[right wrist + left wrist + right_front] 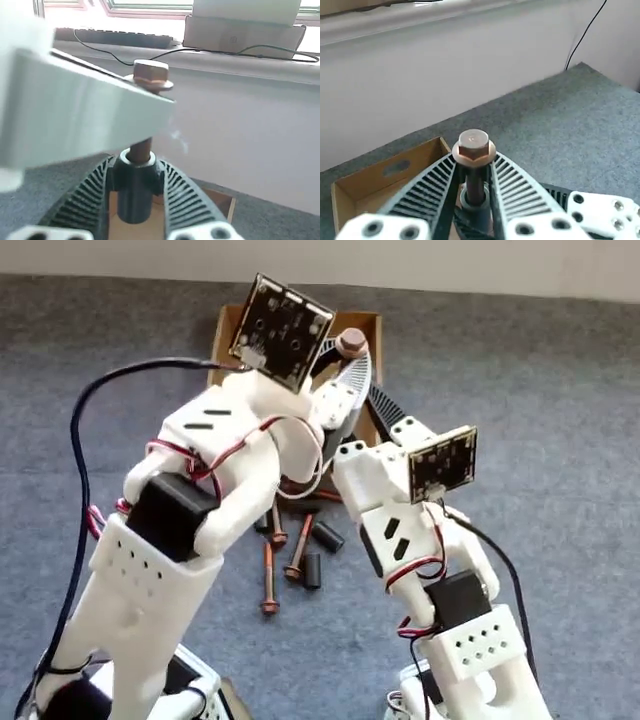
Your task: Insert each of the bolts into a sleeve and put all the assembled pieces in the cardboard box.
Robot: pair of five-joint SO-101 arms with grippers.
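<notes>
Copper-coloured bolt (473, 146) clamped by the shank between the fingers (430, 185) of the left gripper (474, 172), head up. Lower end entered into a dark sleeve (134, 197), itself pinched between the fingers (185, 200) of the right gripper (136, 170). Bare shank exposed between head and sleeve in the right wrist view: treat insertion as partial, not complete.

Position: pair held in the air over the cardboard box (222, 325), at the far side of the grey worktop (560, 390).

Step in hand, as judged: mating of one bolt and one sleeve. Outstanding for this pair: full seating, then release into the box.

Stock left on the worktop, just on the near side of the box, between the two arms:
- at least three loose bolts (269, 578);
- at least two loose sleeves (313, 570);
- all lying mixed, some touching, none mated.

Allow for further pieces hidden under the left arm.

Box contents: part of the floor seen bare in the left wrist view; remainder covered by the arms in the high view. Number of finished pieces inside: cannot tell.

Overall estimate: well short of completion. Expect several more pick, insert and drop cycles after the present pair.
</notes>
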